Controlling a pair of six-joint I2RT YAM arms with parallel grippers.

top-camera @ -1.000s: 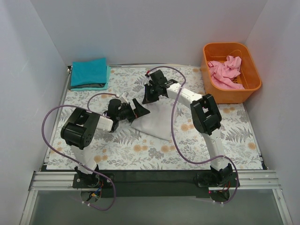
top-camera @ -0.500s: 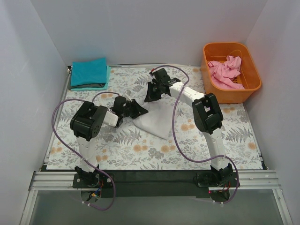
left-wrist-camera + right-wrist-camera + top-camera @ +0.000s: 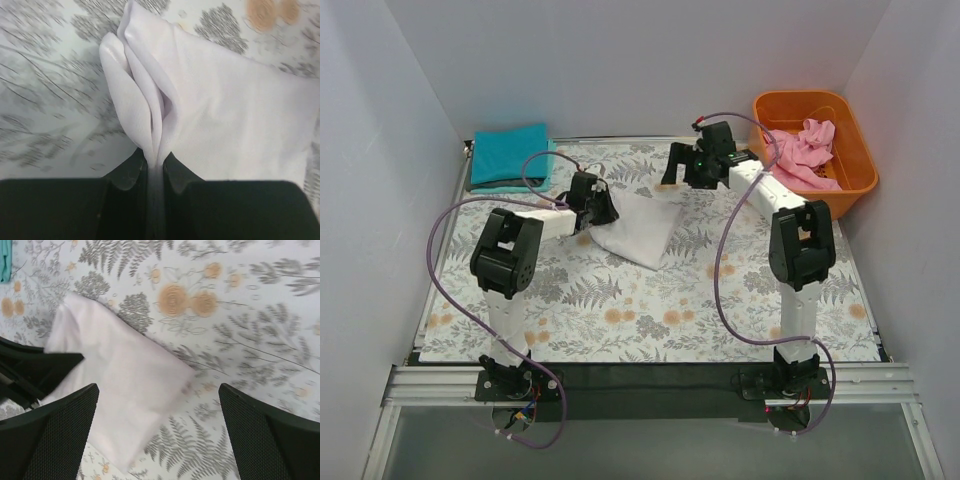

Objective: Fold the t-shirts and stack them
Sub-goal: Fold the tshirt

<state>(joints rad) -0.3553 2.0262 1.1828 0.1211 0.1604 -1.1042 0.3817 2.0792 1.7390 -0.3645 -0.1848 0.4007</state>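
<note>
Light: bright, even, diffuse, from overhead; no glare on the walls.
Shadows: soft and faint on the table [image 3: 620, 320].
Top view: sharp.
Left wrist view: table print smeared; white t-shirt [image 3: 225, 110] clearer; fingers [image 3: 125, 175] near-black.
Right wrist view: mildly blurred throughout.

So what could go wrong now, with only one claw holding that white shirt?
1. The left gripper pinches only a thin bunched edge of the white shirt; dragging it could pull the folded layers apart.
2. The right gripper is open and off the cloth, so nothing steadies the far corner, and the fold may skew.
</note>
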